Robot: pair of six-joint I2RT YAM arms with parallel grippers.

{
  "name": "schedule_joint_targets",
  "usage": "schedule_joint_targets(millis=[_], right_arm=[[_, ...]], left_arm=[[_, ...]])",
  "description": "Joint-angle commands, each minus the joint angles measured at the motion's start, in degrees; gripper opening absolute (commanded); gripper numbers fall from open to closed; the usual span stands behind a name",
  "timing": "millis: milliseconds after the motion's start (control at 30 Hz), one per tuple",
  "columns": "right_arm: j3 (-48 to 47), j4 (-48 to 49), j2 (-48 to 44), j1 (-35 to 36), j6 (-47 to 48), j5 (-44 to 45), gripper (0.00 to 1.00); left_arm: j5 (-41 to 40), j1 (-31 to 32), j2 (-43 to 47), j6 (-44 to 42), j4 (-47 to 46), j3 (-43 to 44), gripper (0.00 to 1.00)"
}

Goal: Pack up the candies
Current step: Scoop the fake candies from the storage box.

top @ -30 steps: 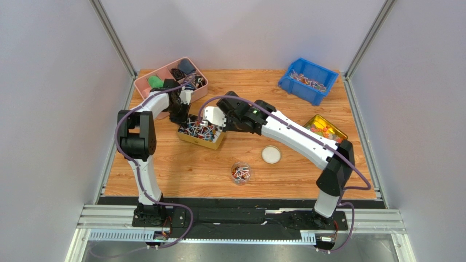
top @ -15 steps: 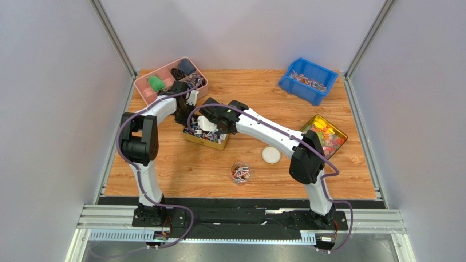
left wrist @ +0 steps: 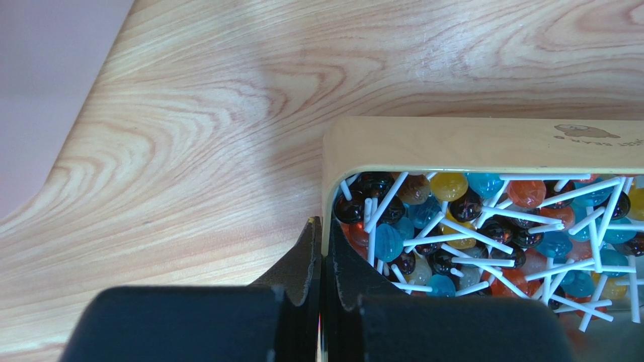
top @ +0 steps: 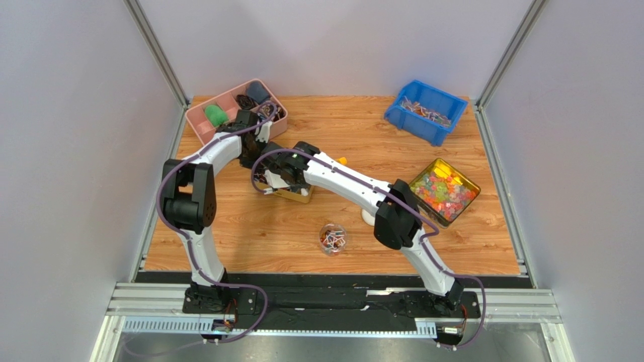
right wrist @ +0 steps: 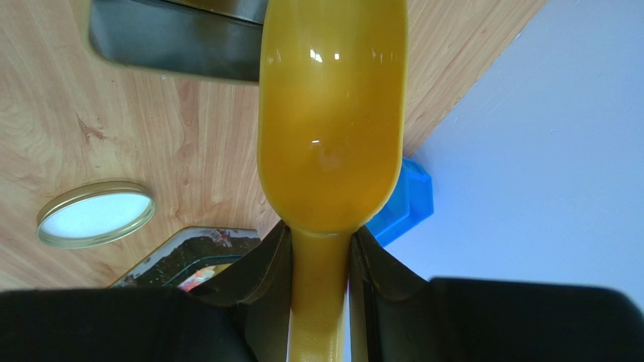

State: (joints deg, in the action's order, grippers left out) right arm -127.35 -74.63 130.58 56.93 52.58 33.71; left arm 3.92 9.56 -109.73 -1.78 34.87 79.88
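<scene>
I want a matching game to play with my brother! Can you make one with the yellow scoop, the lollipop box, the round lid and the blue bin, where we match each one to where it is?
Things:
1. yellow scoop
2. lollipop box
3. round lid
4. blue bin

Places:
A. lying flat on the table
B. in the far right corner of the table
C. pinched at its wall by the left gripper
D. held by its handle in the right gripper

Pairs: 1-D, 2-C, 3-A, 4-B
</scene>
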Motion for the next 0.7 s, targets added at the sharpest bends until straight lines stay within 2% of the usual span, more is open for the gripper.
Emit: schedule_joint_targets(millis=[0, 300, 467, 667], right_arm=[[-4.0, -5.8, 3.2, 1.0, 4.6, 4.7, 0.0], [-4.4, -7.8, 7.0, 2.0, 6.0, 5.2, 0.0], [-8.9, -11.7, 8.9, 2.7, 4.7, -1.1, 0.0], [-8.3, -15.4, 8.5, 3.1, 3.1, -6.7, 0.0]], left_arm=[[0.5, 0.6, 5.1, 1.5, -2.4, 0.0, 0.0], [0.5, 1.2, 6.8, 1.5, -3.4, -0.9, 0.0], [0.2, 1.4, 7.5, 1.4, -4.0, -1.5, 0.0], [0.6, 1.4, 7.3, 2.6, -4.3, -1.9, 0.0]])
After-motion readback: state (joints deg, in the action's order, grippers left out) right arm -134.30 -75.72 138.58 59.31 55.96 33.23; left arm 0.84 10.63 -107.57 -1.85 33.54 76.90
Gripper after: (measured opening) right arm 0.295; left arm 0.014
